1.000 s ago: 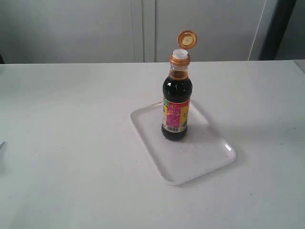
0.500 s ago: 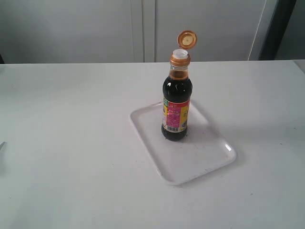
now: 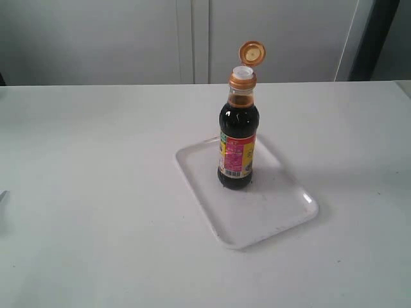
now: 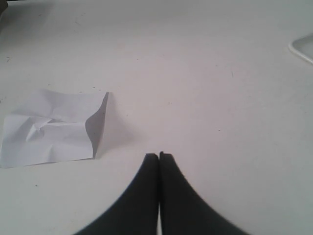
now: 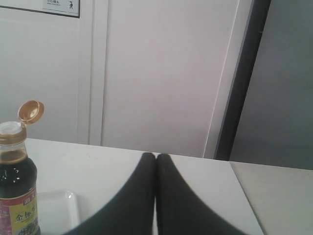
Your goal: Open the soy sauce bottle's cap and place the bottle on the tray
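Observation:
The soy sauce bottle (image 3: 238, 144) stands upright on the white tray (image 3: 270, 215) near the table's middle. Its orange-brown cap (image 3: 252, 52) is flipped up on its hinge, and the white spout (image 3: 243, 72) shows. In the right wrist view the bottle (image 5: 17, 191) and its raised cap (image 5: 30, 110) sit at the picture's edge, with a corner of the tray (image 5: 58, 210) beside them. My right gripper (image 5: 156, 157) is shut on nothing, apart from the bottle. My left gripper (image 4: 158, 155) is shut and empty above bare table. Neither gripper appears in the exterior view.
A creased sheet of white paper (image 4: 49, 127) lies on the table near my left gripper. A rim of the tray (image 4: 303, 49) shows at the edge of the left wrist view. Grey cabinet panels (image 3: 192, 38) stand behind the table.

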`<state>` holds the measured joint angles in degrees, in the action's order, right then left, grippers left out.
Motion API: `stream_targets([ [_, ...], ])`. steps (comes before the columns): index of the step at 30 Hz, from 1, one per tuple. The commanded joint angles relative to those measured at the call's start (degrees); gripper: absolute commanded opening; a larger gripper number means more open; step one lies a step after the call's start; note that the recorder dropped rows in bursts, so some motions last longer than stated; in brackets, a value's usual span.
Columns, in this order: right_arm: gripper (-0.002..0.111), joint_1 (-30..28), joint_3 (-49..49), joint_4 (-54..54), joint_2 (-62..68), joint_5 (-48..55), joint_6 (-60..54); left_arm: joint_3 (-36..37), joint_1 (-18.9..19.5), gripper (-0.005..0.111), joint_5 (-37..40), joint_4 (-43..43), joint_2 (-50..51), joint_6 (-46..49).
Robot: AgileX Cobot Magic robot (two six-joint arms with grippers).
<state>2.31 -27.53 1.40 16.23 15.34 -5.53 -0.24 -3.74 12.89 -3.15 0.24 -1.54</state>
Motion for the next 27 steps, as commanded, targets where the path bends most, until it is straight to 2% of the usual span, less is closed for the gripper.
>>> stream_targets([
  [1,0.0,-0.7,0.23,0.31,-0.09,-0.16,0.16,0.24,0.25,0.0,0.18,-0.63,-0.24,0.09],
  [14,0.0,-0.7,0.94,-0.13,-0.87,0.76,0.16,0.24,0.25,0.0,0.18,-0.63,-0.24,0.09],
  [27,0.0,-0.7,13.13,-1.8,-13.61,3.24,1.55,0.24,0.25,0.0,0.18,-0.63,-0.24,0.09],
])
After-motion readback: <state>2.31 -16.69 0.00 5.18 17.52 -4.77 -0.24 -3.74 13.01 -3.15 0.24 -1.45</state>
